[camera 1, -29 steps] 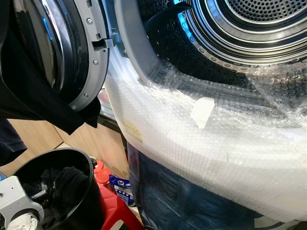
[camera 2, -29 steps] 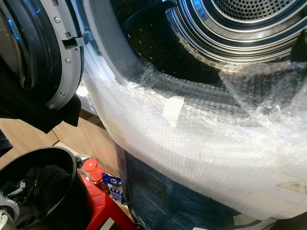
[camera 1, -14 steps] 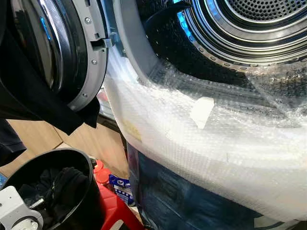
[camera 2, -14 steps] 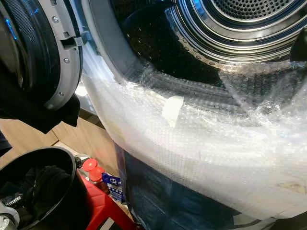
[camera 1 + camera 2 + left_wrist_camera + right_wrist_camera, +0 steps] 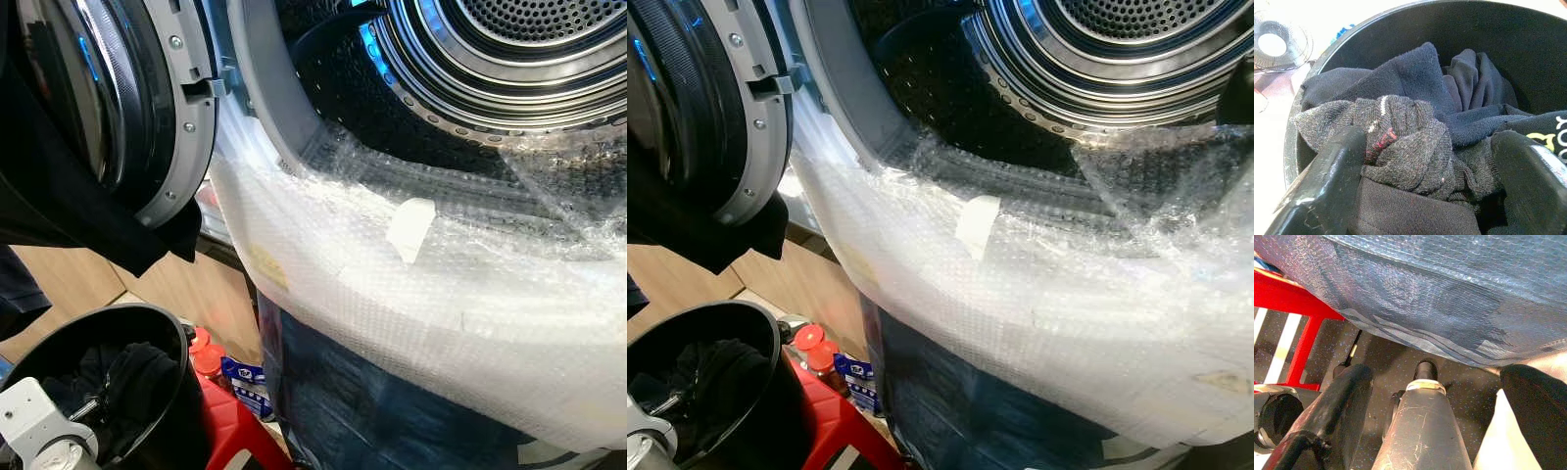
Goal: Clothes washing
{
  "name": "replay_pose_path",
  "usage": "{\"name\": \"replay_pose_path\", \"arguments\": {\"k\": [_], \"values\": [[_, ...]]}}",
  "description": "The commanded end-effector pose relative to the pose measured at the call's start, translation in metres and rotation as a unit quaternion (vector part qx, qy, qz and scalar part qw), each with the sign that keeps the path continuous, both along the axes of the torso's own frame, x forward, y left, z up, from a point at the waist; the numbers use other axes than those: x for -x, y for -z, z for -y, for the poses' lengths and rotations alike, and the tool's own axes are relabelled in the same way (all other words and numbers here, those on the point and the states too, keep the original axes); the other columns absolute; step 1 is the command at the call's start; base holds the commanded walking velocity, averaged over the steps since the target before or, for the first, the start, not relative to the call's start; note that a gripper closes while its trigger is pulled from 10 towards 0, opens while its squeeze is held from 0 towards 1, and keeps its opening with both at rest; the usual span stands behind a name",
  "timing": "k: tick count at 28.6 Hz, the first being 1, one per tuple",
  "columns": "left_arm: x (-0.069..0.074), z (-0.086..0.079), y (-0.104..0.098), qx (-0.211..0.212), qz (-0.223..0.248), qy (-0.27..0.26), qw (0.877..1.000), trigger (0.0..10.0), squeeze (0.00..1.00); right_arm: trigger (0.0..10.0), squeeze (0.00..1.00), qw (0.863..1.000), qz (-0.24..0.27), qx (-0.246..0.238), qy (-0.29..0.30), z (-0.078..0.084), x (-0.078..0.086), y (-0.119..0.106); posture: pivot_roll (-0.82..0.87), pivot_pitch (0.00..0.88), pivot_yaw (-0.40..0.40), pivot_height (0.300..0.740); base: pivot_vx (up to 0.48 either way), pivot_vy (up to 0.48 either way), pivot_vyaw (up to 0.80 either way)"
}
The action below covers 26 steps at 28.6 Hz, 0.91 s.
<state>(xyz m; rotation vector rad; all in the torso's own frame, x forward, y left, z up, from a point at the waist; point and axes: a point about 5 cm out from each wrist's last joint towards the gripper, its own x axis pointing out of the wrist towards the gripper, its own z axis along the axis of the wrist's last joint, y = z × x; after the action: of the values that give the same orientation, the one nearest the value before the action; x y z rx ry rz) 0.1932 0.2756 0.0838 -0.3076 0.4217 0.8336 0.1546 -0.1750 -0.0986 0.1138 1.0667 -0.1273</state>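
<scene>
Here, left gripper [image 5: 1425,161] jaws released in black bucket [image 5: 167,333] of clothes [image 5: 1415,122]; right gripper [image 5: 1444,406] jaws released over speckled floor [image 5: 1469,382]

My left wrist [image 5: 39,436] is a pale grey-white block housing with a round silver cap and a short bright silver pin. Left fingers [image 5: 1327,181] are thick, matte black, scuffed, one with a white label strip. Right fingers [image 5: 1337,401] are the same black, flanking a scratched grey cylinder [image 5: 1420,431] with a silver collar.
</scene>
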Motion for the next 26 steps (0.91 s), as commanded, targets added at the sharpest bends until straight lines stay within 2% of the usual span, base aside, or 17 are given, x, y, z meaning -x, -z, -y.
{"name": "replay_pose_path", "arguments": {"k": [1,13,16,19,26], "values": [[0.002,0.005,0.009,0.018,-0.016,-0.003,1.0,0.0,0.0,10.0,0.0,1.0,0.003,-0.004,-0.003,-0.002,-0.001,0.0,0.16,0.046,0.086,0.74,0.0,0.0,0.0],[0.005,0.005,0.009,0.013,-0.019,0.003,1.0,0.0,0.0,10.0,0.0,1.0,0.007,-0.005,-0.003,-0.003,-0.004,-0.002,0.15,0.041,0.089,0.74,0.0,0.0,0.0],[0.002,0.006,0.009,0.01,-0.018,0.015,1.0,0.0,0.0,10.0,0.0,1.0,0.006,-0.005,-0.002,-0.003,-0.004,-0.001,0.14,0.041,0.092,0.74,0.0,0.0,0.0],[-0.004,0.011,0.007,0.0,-0.011,0.052,0.999,0.0,0.0,10.0,0.0,1.0,0.006,-0.005,-0.001,-0.004,-0.004,-0.001,0.14,0.041,0.094,0.74,0.0,0.0,0.0],[-0.005,0.013,0.005,-0.015,-0.01,0.064,0.998,0.0,0.0,10.0,0.0,1.0,0.005,-0.005,-0.005,-0.004,-0.003,-0.001,0.13,0.042,0.093,0.74,0.0,0.0,0.0]]}}
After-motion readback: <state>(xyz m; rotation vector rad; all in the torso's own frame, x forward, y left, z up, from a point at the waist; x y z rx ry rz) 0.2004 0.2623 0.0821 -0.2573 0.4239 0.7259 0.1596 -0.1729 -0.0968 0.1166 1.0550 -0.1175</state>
